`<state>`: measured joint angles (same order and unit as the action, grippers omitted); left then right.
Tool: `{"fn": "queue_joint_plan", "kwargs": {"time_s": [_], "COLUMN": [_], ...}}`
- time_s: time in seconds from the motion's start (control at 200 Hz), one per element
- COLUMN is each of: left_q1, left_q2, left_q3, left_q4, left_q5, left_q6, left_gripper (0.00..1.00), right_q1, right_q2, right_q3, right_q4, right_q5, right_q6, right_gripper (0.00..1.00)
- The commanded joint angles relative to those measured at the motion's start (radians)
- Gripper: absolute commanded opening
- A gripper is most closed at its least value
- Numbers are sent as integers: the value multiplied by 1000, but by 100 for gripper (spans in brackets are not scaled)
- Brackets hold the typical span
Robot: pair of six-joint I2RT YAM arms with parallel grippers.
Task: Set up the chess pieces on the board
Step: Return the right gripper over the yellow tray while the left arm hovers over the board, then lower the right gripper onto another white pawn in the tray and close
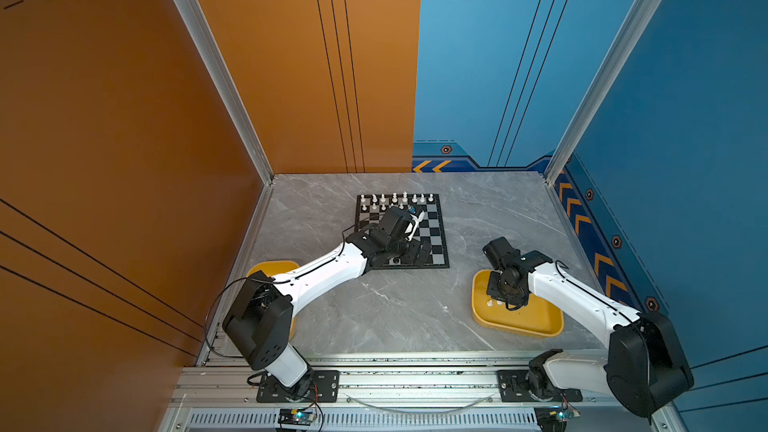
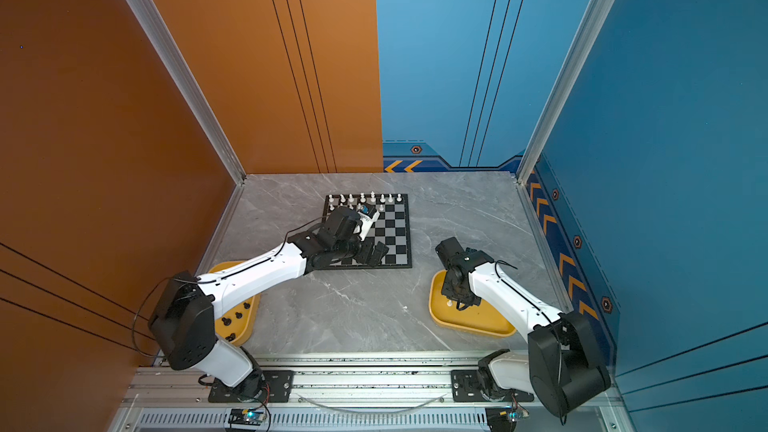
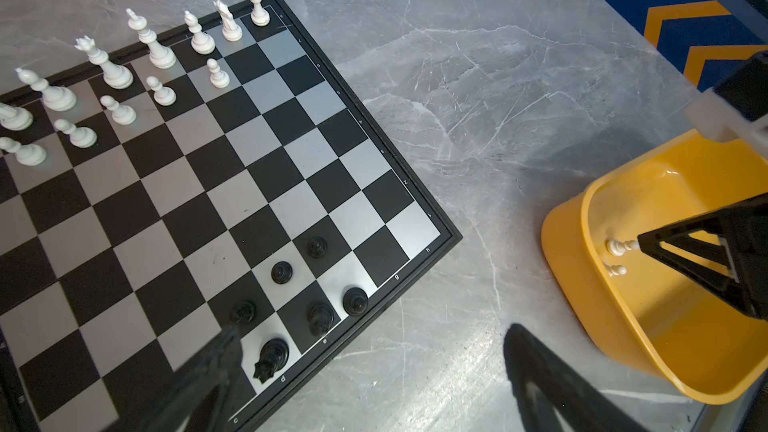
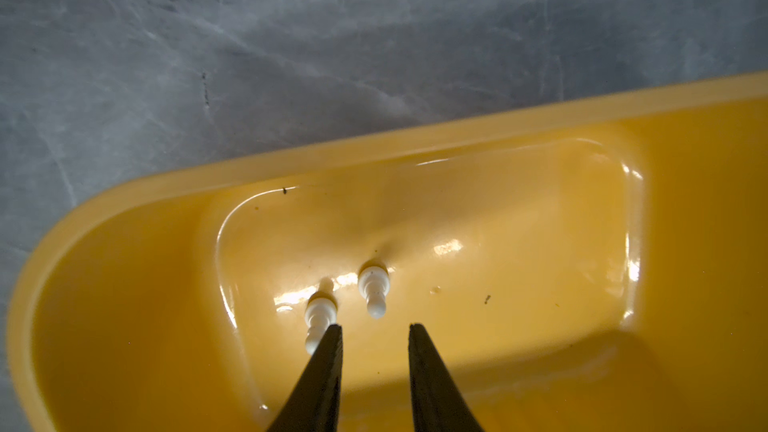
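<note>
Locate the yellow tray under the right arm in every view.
In a top view: yellow tray, lower right, under the right arm.
In a top view: tray, lower right likewise.
Left wrist: tray beyond the board's corner.
Right wrist: tray beneath the right claw.
Shared landmark: white pawns inside it.

Board [image 1: 434, 234] on table [image 1: 395, 305], toward the back. Far pieces [image 1: 395, 197] in two rows along its far edge; near pieces [image 3: 320, 317] clustered at its near edge. Left tray [image 2: 243, 328] front-left of board, loose pieces [image 2: 239, 315] in it. Right tray [image 1: 536, 317] front-right, two pawns [image 4: 374, 292] inside.
</note>
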<state>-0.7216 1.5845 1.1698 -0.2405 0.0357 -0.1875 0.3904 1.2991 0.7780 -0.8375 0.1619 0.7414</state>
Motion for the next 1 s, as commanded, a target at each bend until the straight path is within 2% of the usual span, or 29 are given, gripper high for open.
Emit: {"fn": "queue_joint_plan", "kwargs": {"time_s": [0.0,0.29,0.556,0.996], "left_q1": [-9,-9,-9,10], "left_q2": [-7,1,0,1], "left_q3": [30,34,34,38], "left_q4": [-29,-32,-43,-50], "left_q5": [-4,-13,-22,-14], "left_q6": [5,-1,-2,6], "left_gripper": [99,99,100,100], "right_q1": [-23,-72,-74,-77], "right_q2": [-22,4,42,59], "right_q3": [-34,-56,-54,-65], "right_q4": [31,99,124,133], "right_q5": [-1,-54,-77,-79], "right_q6": [25,0,-7,-1], "right_gripper": [31,30,30,22]}}
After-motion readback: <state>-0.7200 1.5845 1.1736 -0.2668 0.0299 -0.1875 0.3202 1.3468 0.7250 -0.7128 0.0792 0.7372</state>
